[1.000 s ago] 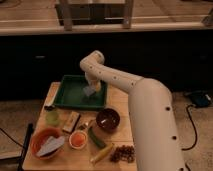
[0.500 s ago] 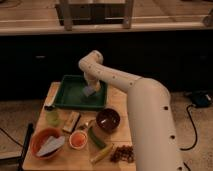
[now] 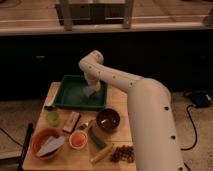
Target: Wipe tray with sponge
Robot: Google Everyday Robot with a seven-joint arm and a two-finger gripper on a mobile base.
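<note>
White arm (image 3: 120, 80) bent at elbow, reaching down | sponge at gripper's tip, over tray (image 3: 65, 97) | grip: cannot tell

The tray (image 3: 69, 98) is sitting at the back of the desk (image 3: 65, 159). The claw (image 3: 91, 86) is hanging over its right part, with the sponge (image 3: 88, 92) at its tip. Before the tray, a block (image 3: 71, 121) is lying left of a bowl (image 3: 108, 120); a larger bowl (image 3: 36, 141) holding a cloth (image 3: 50, 145) is sitting front-left.
</note>
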